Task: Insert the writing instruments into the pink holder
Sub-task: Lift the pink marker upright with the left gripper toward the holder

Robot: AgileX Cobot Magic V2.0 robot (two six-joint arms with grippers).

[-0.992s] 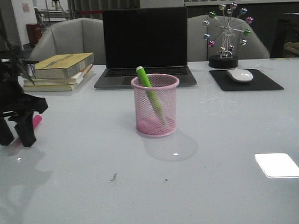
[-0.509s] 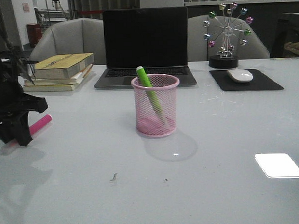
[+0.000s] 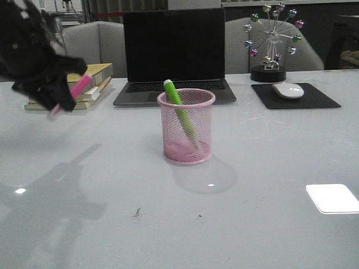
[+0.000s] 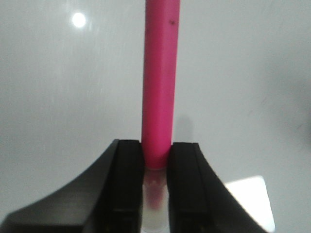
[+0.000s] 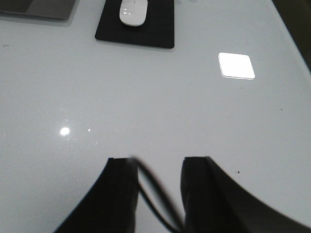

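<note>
Pink highlighter (image 3: 76, 91): clamped between the fingers of the left gripper (image 3: 59, 100), held in the air above the far left of the table (image 3: 275, 166), in front of the stack of books (image 3: 95, 78). Grip sits at the pale cap end, per the left wrist view (image 4: 158, 145). Long axis: tilted, cap end low and to the left, pink body rising to the right, toward the laptop (image 3: 173, 52) side. Green highlighter (image 3: 177, 108): already in the pink mesh holder (image 3: 187, 127), leaning, upper end above the rim at the left. Holder: upright at table centre, well apart from the held marker. Right gripper (image 5: 158, 179): jaws apart, nothing between them, over bare table near the mouse pad (image 5: 136, 24). Step in hand, as judged: transport of the second marker. Next move calls for carrying it right over the holder's mouth, bringing the axis nearer vertical, clearing the green marker, then releasing.
</note>
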